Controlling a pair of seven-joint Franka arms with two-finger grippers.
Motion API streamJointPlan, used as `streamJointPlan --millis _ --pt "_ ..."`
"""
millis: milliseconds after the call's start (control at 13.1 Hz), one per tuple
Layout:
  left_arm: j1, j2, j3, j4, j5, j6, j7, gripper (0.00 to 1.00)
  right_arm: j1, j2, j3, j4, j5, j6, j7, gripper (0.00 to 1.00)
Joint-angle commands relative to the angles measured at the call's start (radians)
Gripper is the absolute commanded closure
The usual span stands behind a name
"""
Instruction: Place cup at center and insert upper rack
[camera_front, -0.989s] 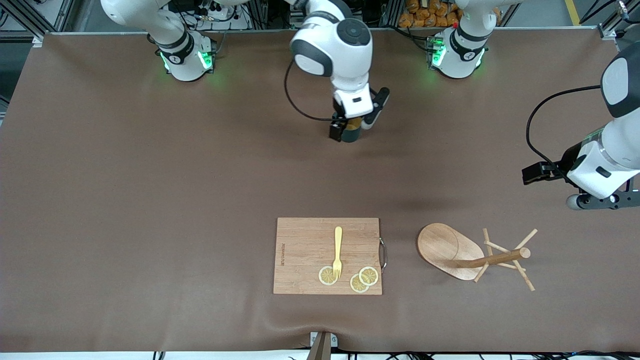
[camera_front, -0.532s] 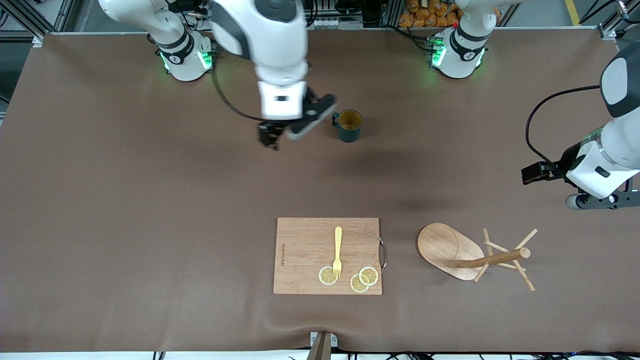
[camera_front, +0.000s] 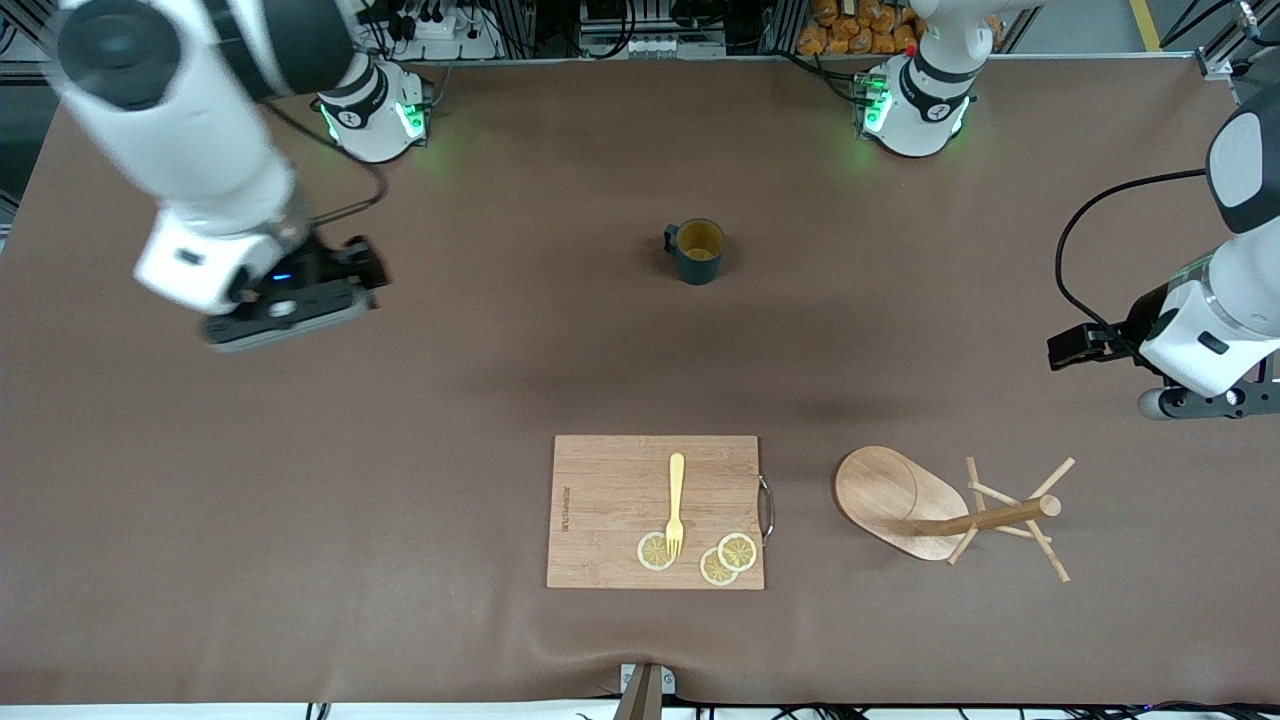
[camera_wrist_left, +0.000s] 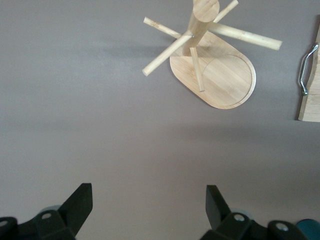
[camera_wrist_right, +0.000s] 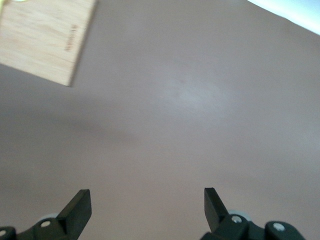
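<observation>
The dark teal cup (camera_front: 697, 250) stands upright on the brown table, mid-table between the two arm bases, its yellowish inside showing, and nothing touches it. The light-wood upper rack (camera_front: 900, 497) stands upright on its base near the front edge, toward the left arm's end, with its post (camera_front: 985, 518) pointing up and its pegs spreading out. In the left wrist view the rack (camera_wrist_left: 220, 75) shows ahead of my open, empty left gripper (camera_wrist_left: 148, 200). The right arm (camera_front: 205, 190) is raised over the table at its own end. My right gripper (camera_wrist_right: 147, 202) is open and empty over bare cloth.
A rectangular wooden cutting board (camera_front: 610, 500) with a metal handle lies beside the rack's base near the front edge. It carries a yellow fork (camera_front: 676, 500) and three lemon slices (camera_front: 718, 558). One corner of the board (camera_wrist_right: 45, 40) shows in the right wrist view.
The right arm has lifted off the cup and swung away to its own end of the table. The cup stays standing where it was set. The left arm has hardly moved.
</observation>
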Motion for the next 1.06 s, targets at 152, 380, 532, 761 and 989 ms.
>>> streamJointPlan --millis 152,380,532,761,989 --pt "-0.011 0.003 -0.004 0.029 0.009 -0.004 -0.01 0.0 -0.207 -0.064 0.01 -0.019 0.144 -0.032 0.013 0.0" --pt "-0.017 0.0 -0.016 0.03 0.007 -0.006 -0.012 0.0 -0.295 -0.062 -0.062 -0.019 0.283 -0.044 -0.063 0.0" --pt "-0.017 -0.002 -0.019 0.03 0.001 -0.006 -0.012 0.0 -0.296 -0.056 -0.13 -0.029 0.281 -0.037 -0.22 0.0" --pt "-0.045 -0.006 -0.029 0.033 -0.005 -0.004 -0.077 0.0 -0.295 -0.05 -0.139 -0.029 0.217 -0.029 -0.225 0.0" --pt "-0.044 -0.022 -0.103 0.033 -0.065 -0.011 -0.187 0.0 -0.292 -0.044 -0.139 -0.029 0.156 -0.021 -0.225 0.0"
